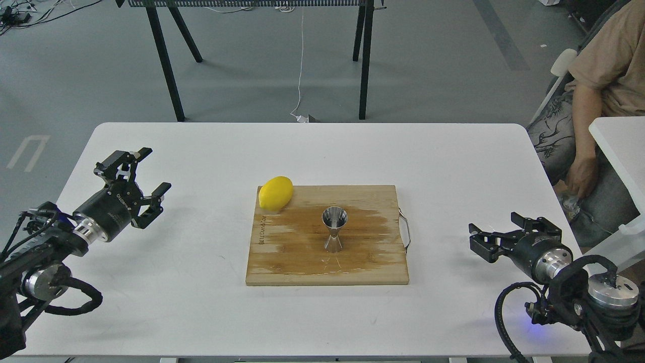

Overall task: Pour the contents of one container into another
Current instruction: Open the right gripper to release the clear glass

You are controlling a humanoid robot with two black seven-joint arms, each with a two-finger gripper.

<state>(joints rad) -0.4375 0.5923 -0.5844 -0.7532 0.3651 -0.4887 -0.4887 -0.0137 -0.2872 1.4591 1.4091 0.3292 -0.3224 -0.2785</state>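
Both arms are hovering empty: the left gripper [146,189] is holding its jaws wide apart, the right gripper [491,234] likewise parted. The shiny steel hourglass jigger [334,229] is standing upright between them, well apart from each, on one wet wooden cutting board [373,262]. One yellow lemon [275,192] is resting behind it. No glass tumbler is showing, so I judge finding it comes first.

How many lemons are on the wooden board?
1. The lemon lies at the far left corner of the board, behind and left of the jigger. None looks hidden.
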